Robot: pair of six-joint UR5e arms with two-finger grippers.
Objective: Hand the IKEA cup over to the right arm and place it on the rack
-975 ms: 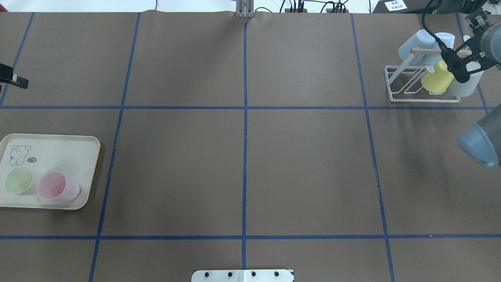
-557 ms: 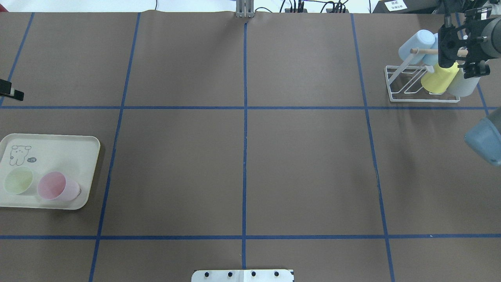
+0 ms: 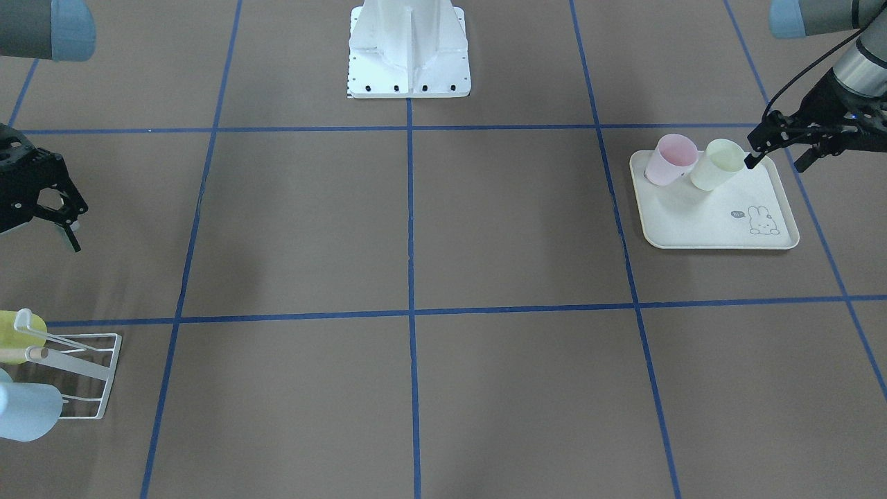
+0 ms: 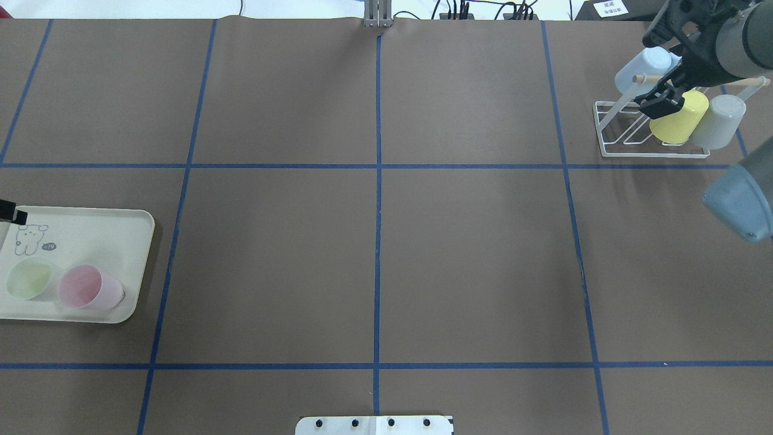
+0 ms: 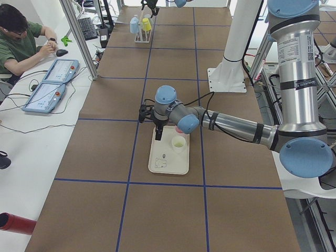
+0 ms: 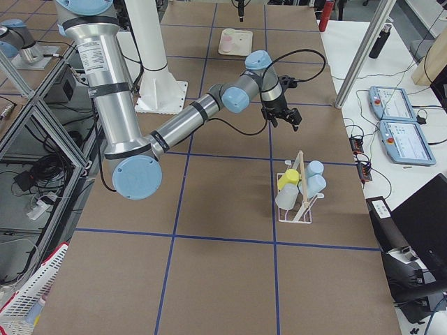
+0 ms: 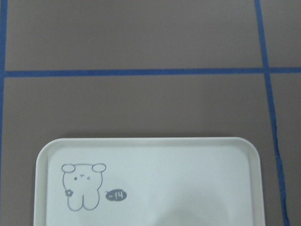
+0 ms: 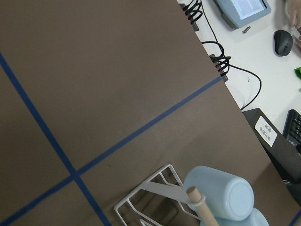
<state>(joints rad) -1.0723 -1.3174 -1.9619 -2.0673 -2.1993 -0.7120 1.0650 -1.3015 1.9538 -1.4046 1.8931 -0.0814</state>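
With jaws spread and empty, the left gripper [image 3: 775,165] hangs beside the green cup [image 3: 721,165] on the tray [image 3: 700,225] at the front view's right; it should straddle the rim squarely before closing, clear of the pink cup [image 3: 669,159], while the right gripper [image 3: 69,222], also spread, hangs at far left.

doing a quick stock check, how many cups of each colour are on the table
light blue plastic cups: 2
yellow plastic cup: 1
pale grey plastic cup: 1
pink plastic cup: 1
pale green plastic cup: 1
total: 6
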